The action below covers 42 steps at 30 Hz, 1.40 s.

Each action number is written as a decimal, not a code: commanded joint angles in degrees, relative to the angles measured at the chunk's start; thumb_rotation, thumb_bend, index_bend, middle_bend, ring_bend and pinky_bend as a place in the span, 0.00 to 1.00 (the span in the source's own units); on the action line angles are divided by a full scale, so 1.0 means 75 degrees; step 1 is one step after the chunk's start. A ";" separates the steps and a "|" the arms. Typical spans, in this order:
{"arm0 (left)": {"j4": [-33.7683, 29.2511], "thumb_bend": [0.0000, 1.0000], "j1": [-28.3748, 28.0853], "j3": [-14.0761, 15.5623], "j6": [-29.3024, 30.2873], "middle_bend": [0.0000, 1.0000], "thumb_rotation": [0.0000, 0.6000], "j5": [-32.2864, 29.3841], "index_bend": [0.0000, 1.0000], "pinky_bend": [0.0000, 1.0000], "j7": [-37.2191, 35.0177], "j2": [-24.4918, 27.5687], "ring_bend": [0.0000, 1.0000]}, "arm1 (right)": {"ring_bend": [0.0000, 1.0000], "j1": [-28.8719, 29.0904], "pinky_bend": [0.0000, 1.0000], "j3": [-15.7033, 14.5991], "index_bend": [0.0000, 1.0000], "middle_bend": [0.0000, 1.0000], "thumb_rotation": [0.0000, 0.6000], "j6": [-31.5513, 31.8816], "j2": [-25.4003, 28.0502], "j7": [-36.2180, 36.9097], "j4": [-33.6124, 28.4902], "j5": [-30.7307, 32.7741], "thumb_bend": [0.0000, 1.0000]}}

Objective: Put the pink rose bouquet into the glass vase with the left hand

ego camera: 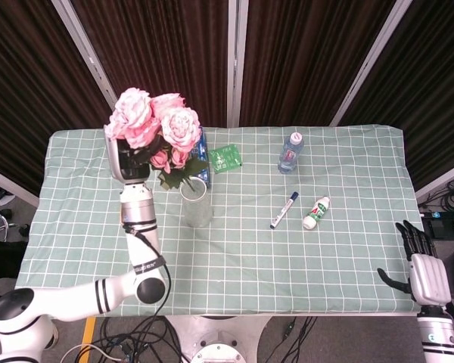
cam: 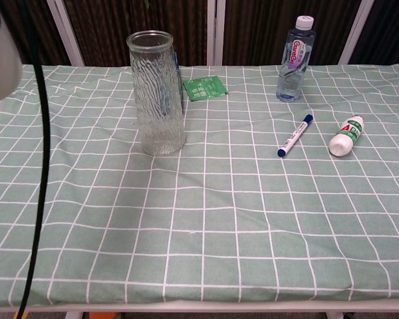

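One bunch of soft pink fabric roses (ego camera: 153,121) with green leaves: I am gripping it upright in my left hand (ego camera: 130,160). The ribbed clear glass vase (ego camera: 196,202), mouth up, is standing just below and right of that hand. My right hand (ego camera: 422,266) is resting open, well apart.

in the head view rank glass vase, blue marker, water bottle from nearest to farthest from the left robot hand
From the left robot hand:
1. Glass vase, just right of it, below the pink rose bouquet.
2. Blue marker, mid-table, right of the vase.
3. Water bottle, toward the back, about as far as the marker; too close to call.
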 commanded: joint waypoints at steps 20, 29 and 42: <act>0.2472 0.16 -0.0076 0.0450 -0.0482 0.49 1.00 0.0176 0.49 0.60 -0.1323 -0.1078 0.47 | 0.00 0.0014 0.00 -0.0077 0.00 0.00 1.00 0.0040 -0.0078 -0.0406 -0.0119 -0.0237 0.12; 0.2930 0.16 -0.0096 0.0634 -0.0351 0.48 1.00 0.0449 0.48 0.60 -0.1440 -0.1365 0.47 | 0.00 0.0182 0.00 -0.0197 0.00 0.00 1.00 -0.0242 -0.0313 -0.0557 0.0002 -0.0370 0.12; 0.3706 0.00 -0.0115 0.1138 -0.0305 0.05 1.00 0.1030 0.19 0.18 -0.1676 -0.1642 0.09 | 0.00 0.0158 0.00 -0.0154 0.00 0.00 1.00 -0.0248 -0.0301 -0.0501 0.0005 -0.0200 0.12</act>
